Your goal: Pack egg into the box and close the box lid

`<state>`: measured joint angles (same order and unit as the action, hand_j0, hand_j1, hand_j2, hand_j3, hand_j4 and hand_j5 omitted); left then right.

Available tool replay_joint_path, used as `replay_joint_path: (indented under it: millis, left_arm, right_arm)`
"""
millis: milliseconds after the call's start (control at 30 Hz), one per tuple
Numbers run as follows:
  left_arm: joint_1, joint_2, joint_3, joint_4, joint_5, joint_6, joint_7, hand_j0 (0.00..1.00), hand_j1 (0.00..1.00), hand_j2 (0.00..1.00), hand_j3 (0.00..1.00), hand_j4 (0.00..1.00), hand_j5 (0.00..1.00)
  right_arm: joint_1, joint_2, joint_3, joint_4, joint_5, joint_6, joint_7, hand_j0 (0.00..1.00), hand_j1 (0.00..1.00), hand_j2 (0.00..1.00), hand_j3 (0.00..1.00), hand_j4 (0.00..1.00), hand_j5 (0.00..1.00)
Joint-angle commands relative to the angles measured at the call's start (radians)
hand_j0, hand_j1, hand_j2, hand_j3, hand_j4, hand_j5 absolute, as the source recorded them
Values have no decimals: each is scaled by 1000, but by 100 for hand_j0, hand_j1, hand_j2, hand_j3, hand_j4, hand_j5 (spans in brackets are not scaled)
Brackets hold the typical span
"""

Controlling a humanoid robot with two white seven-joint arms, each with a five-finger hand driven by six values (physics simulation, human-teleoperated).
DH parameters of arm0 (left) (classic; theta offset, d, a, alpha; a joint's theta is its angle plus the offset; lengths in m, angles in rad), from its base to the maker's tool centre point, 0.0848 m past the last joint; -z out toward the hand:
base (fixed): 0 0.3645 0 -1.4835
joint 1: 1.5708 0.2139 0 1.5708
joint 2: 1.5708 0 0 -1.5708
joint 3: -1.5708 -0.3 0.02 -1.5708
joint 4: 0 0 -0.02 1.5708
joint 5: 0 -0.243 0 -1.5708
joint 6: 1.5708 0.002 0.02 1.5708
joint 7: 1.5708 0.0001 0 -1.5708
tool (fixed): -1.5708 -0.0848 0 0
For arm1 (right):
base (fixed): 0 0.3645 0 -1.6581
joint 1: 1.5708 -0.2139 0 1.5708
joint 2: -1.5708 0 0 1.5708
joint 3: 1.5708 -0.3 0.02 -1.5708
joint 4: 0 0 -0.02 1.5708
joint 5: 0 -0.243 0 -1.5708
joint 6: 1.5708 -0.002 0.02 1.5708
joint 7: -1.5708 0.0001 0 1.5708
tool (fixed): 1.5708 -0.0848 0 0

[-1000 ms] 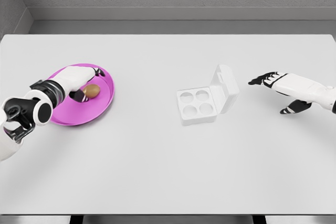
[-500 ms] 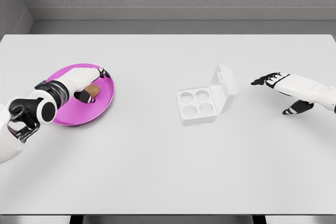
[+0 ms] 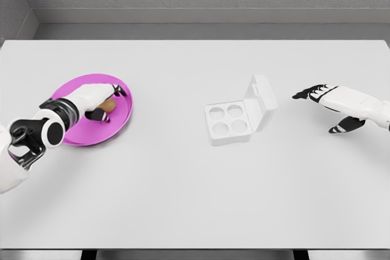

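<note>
From the head view I see the white table (image 3: 183, 187) filling most of the frame. At the left of the frame sits a magenta plate (image 3: 119, 120), and my left hand (image 3: 97, 97) lies over it with fingers curled around the brown egg (image 3: 108, 106); only a small part of the egg shows beneath the palm, so I cannot tell which way its long axis runs. I also cannot tell whether the egg is lifted off the plate or resting on it. Right of centre stands the white box (image 3: 230, 121), well apart from the plate, with four round cups in a two-by-two grid facing up. Its lid (image 3: 262, 101) is open, hinged at the box's right side and tilted up toward the upper right. At the right edge my right hand (image 3: 329, 98) hovers near the lid without touching it, fingers spread and pointing toward the left of the frame, holding nothing.
</note>
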<state>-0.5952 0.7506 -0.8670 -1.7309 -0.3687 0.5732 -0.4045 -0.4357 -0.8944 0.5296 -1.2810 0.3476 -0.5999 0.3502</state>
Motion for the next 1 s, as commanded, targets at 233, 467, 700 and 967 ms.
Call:
replay_joint_path:
  millis: [233,467,700,967]
  left_arm:
    - [-2,3,11,2,-4,-1,12,74,74,74,74,74,74]
    - [5,3,10,2,-4,-1,12,73,73,73,73,73,73]
    - [6,3,11,4,-4,-1,12,72,72,72,72,72,72]
    - [9,4,11,4,-4,-1,13,67,67,67,67,67,67]
  right_arm:
    - [0,-1,0,0,-6,2,0,100,100,100,100,100,100]
    - [0,-5,-2,2,-6,2,0,100,100,100,100,100,100]
    - [0,-5,-2,6,-6,2,0,100,100,100,100,100,100]
    - [0,-5,-2,6,-6,2,0,100,100,100,100,100,100]
